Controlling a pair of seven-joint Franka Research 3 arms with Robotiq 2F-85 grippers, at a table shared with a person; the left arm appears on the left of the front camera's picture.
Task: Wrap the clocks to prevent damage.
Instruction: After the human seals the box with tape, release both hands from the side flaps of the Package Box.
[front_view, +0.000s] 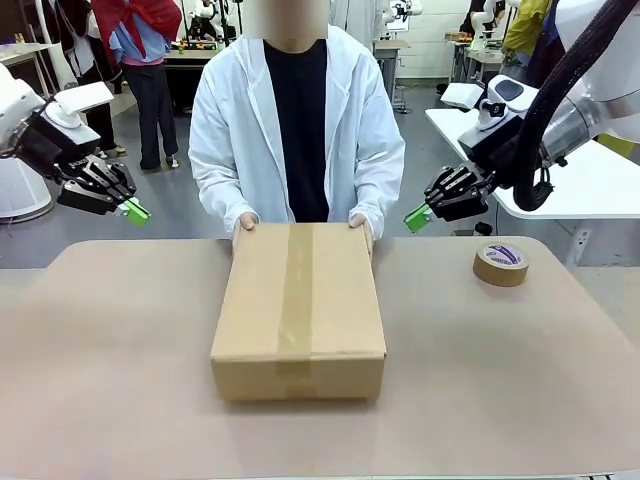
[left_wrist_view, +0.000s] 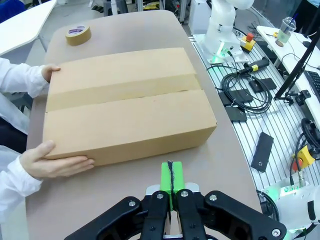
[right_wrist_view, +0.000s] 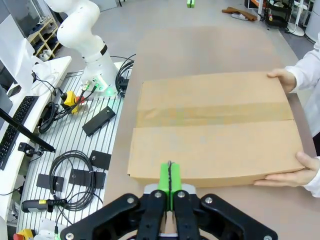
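Spanning beige table (front_view: 520, 380), taped carton (front_view: 298, 310) amid lab benches.

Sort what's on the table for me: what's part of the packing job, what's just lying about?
Job:
carton, taped shut
person's hands holding its far end
tape roll

Lying about:
cables and black boxes on the slatted bench beside the table

Clocks: hidden from me, whether inside anything I cannot tell. At my table's (front_view: 100, 350) centre I see a closed brown cardboard carton (front_view: 298, 305) lying flat, long axis running away from me, a tape strip (front_view: 296, 290) along its top seam.
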